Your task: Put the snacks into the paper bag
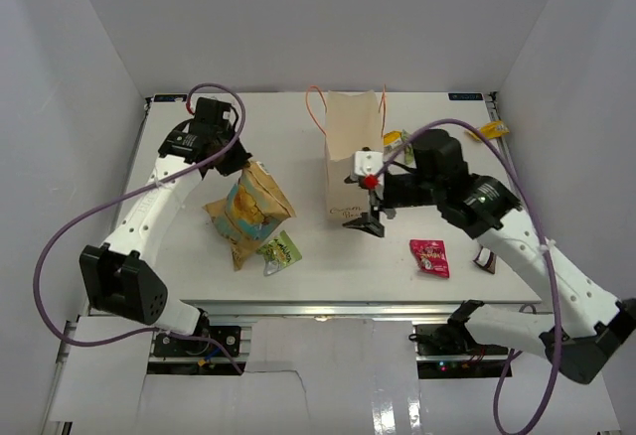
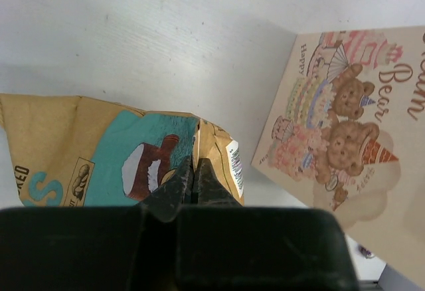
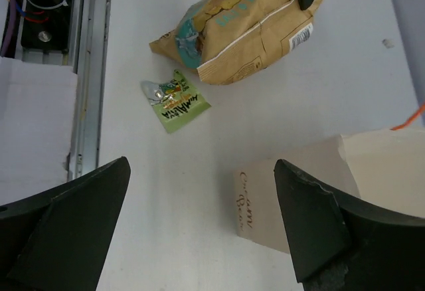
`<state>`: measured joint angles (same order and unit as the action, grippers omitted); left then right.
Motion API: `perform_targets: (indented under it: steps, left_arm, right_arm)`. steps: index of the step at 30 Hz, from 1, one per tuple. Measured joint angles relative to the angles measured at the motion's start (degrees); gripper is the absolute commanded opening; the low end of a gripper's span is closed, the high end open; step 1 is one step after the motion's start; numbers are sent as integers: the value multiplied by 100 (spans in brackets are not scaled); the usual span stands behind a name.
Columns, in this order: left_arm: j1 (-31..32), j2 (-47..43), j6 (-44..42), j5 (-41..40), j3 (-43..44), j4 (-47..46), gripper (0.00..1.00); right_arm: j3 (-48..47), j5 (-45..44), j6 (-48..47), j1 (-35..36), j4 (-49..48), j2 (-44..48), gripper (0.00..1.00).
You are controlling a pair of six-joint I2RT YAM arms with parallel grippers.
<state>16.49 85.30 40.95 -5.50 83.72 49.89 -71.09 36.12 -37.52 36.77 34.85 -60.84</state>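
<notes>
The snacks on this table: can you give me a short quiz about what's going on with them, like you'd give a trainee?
1. True or false: the left gripper is pinched shut on the big chip bag.
2. What colour is the small packet lying closest to the chip bag? A. green B. pink C. yellow
3. Fill in: the right gripper, next to the paper bag, is ___ and holds nothing.
Key: 1 true; 2 A; 3 open.
</notes>
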Motion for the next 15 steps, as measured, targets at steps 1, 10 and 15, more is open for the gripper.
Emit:
perform_targets:
  steps: [1,10,15]
  left_arm:
    - [-17,-153,2,81,-168,-59,0]
    - [-31,-1097,48,444,-1043,-236,0]
    - [-31,-1644,184,634,-1303,-319,0]
  right_arm:
    - [-155,-173,295,358,-129,-240,92]
    - [-1467,-3222,2758,2352,-1036,-2339,91]
    - [-2015,-4076,3692,3025,-1252,-3222,90]
